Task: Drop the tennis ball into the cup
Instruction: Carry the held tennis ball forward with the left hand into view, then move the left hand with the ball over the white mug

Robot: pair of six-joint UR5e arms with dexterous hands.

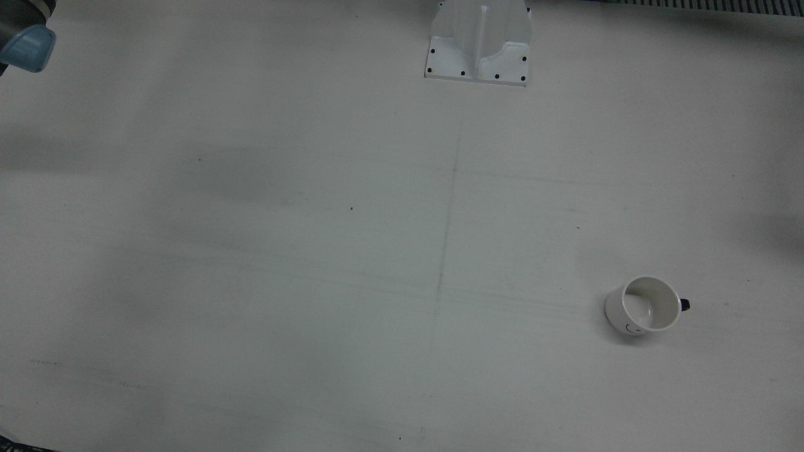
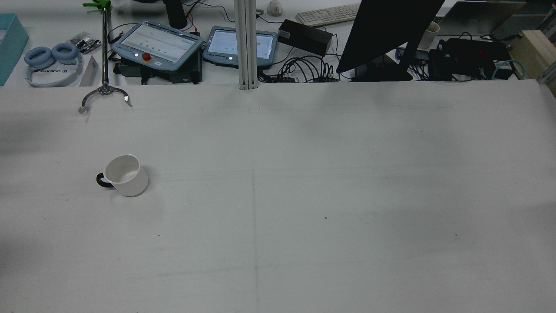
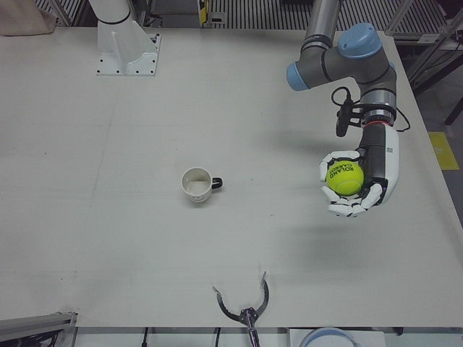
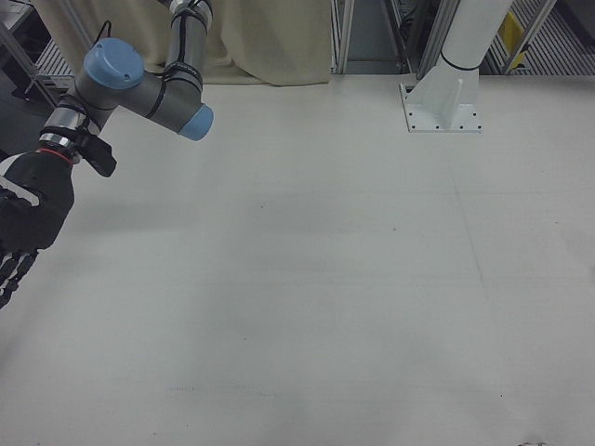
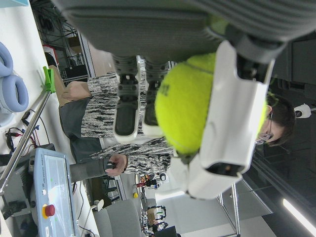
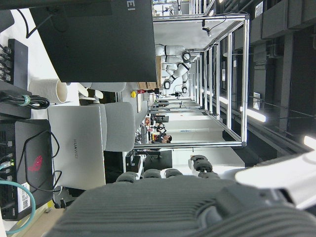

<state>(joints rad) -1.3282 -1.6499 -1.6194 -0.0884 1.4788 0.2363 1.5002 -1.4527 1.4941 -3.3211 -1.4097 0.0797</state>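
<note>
A bright yellow-green tennis ball [image 3: 343, 179] printed with black lettering sits in the white-and-black left hand [image 3: 352, 183]. On the pale grey table [image 3: 108, 238], a white cup [image 3: 196, 184] shows a black handle and a small black mark on its side. The arm [image 3: 347, 58] is grey with light blue caps. The right hand [image 4: 26, 223] is black with white-striped fingers.

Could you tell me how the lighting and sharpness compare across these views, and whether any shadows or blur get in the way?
Front and rear views: soft, flat light, with broad faint shadows across the table; the mug stays sharp. Left-front view: brighter and crisp, and the tennis ball in the left hand is clear. Left hand view: the ball fills the frame, the background dim.
</note>
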